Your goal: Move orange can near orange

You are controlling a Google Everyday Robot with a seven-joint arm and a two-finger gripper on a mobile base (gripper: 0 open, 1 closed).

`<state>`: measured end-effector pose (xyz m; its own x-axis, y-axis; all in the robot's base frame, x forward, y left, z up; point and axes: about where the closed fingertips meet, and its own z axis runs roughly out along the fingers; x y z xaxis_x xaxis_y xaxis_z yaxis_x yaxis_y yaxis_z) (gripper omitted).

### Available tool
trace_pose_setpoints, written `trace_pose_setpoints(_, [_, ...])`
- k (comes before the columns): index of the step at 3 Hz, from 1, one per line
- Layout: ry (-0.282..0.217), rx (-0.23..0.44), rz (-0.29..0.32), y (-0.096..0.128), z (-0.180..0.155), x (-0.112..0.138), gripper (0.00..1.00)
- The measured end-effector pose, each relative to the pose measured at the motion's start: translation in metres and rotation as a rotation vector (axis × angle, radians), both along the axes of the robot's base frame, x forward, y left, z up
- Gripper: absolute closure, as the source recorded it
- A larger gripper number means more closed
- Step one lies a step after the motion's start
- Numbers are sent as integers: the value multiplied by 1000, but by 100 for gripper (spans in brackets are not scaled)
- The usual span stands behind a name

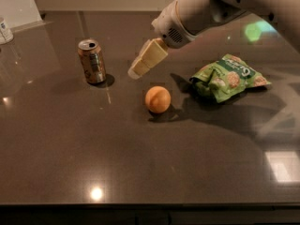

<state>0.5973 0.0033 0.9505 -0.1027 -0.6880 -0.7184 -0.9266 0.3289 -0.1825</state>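
The orange can (92,61), brownish-orange with a silver top, stands upright on the dark table at the left. The orange (157,99), a smooth round fruit, sits near the middle, to the right of the can and nearer the front. My gripper (140,64) hangs above the table between the two, a little above and left of the orange and to the right of the can. It holds nothing. My white arm reaches in from the upper right.
A green snack bag (228,76) lies right of the orange. A white container with blue marks (4,30) stands at the far left edge. The dark table (140,163) runs to a front edge along the bottom of the view.
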Motion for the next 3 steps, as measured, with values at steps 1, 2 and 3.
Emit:
trace_pose_setpoints(1, [26, 103, 36, 54, -23, 31, 0])
trace_pose_setpoints(2, [40, 155, 78, 89, -35, 42, 0])
trace_pose_setpoints(3, [49, 198, 110, 120, -43, 51, 0])
